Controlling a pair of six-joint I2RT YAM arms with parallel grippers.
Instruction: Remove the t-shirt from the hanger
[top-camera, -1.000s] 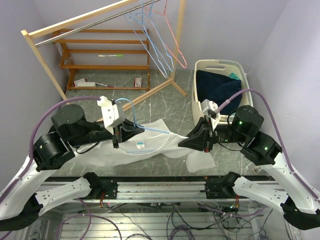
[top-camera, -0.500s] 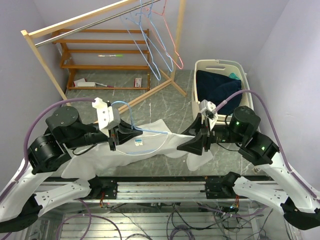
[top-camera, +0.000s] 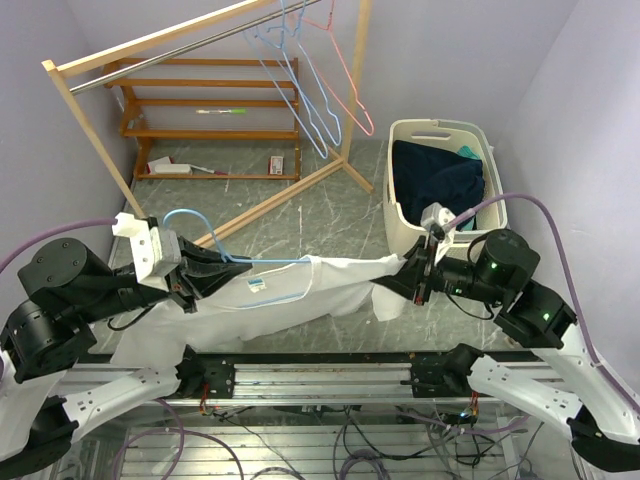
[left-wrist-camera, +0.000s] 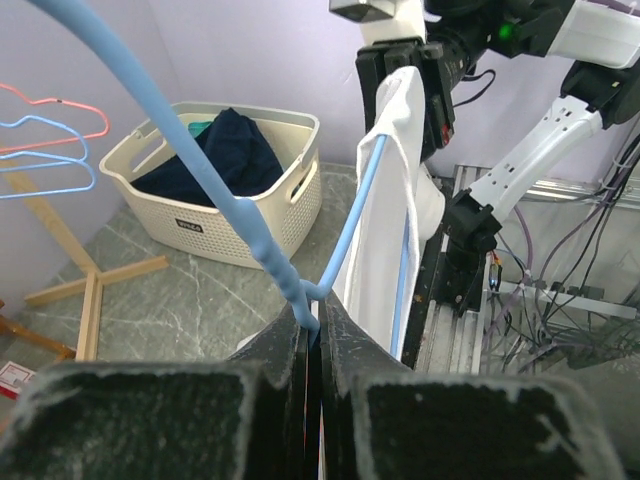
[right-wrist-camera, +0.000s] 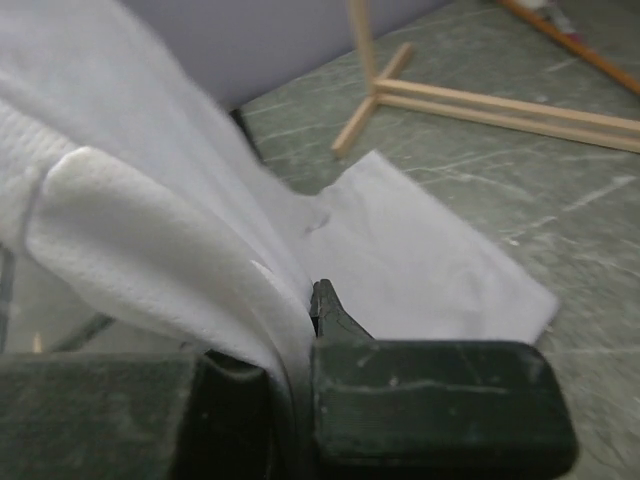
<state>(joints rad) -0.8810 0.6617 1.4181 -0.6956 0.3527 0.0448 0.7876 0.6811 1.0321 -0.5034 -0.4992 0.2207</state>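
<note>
A white t-shirt (top-camera: 300, 285) is stretched high above the table between my two grippers, with a light-blue hanger (top-camera: 215, 255) still inside its left part. My left gripper (top-camera: 197, 277) is shut on the hanger's neck below the hook. In the left wrist view the hanger (left-wrist-camera: 262, 245) rises from between the shut fingertips (left-wrist-camera: 345, 335), and the t-shirt (left-wrist-camera: 395, 190) hangs over its far arm. My right gripper (top-camera: 408, 272) is shut on the t-shirt's right end. In the right wrist view the cloth (right-wrist-camera: 180, 250) runs down between the two fingers.
A cream laundry basket (top-camera: 478, 135) holding dark clothes stands at the back right. A wooden clothes rack (top-camera: 170, 45) with blue and pink hangers (top-camera: 320, 100) crosses the back. Its foot (top-camera: 290, 190) runs along the floor, and a low wooden shelf (top-camera: 210, 105) stands behind it.
My left arm has pulled the hanger a little to the left. My right gripper let go briefly, shut again on the shirt and moved right, so the shirt is now stretched out.
</note>
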